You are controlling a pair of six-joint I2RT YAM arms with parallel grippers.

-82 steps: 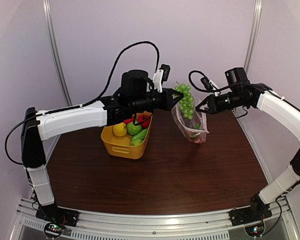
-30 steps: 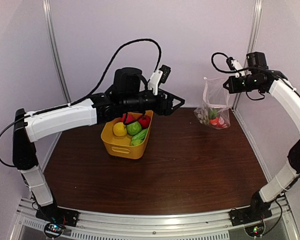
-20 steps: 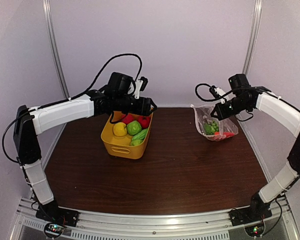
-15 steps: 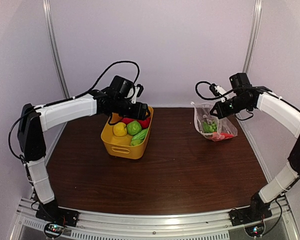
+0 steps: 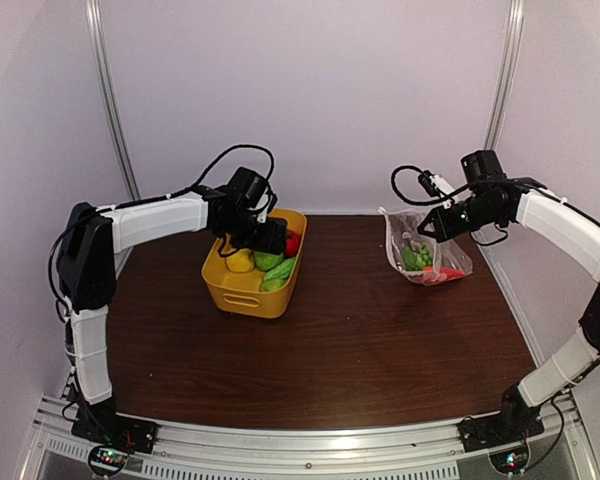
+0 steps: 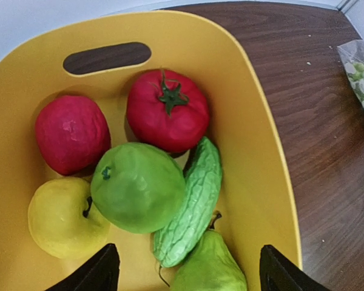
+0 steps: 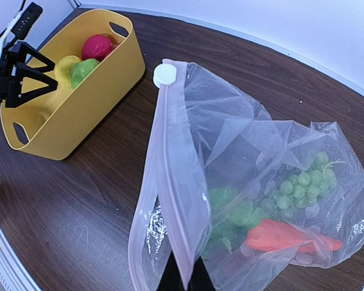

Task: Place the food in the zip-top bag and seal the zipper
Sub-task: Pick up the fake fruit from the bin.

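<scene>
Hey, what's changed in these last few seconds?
The left gripper released the green plastic grape bunch into the clear crinkly zip-top bag, then dropped to the yellow plastic basket, jaws open. The right gripper carried the bag rightward, still gripping it. Basket unmoved.

Overhead wide, wrists close — basket [image 5: 242, 297] shared (all)

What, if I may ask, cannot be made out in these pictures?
1. Right wrist view: the right tool is cut off by the bottom edge, hiding its grip on the bag.
2. Left wrist view: the pear runs off the bottom edge.
3. Top view: the left tool covers part of the basket.
4. Right wrist view: green items below the grapes blur behind plastic.
</scene>
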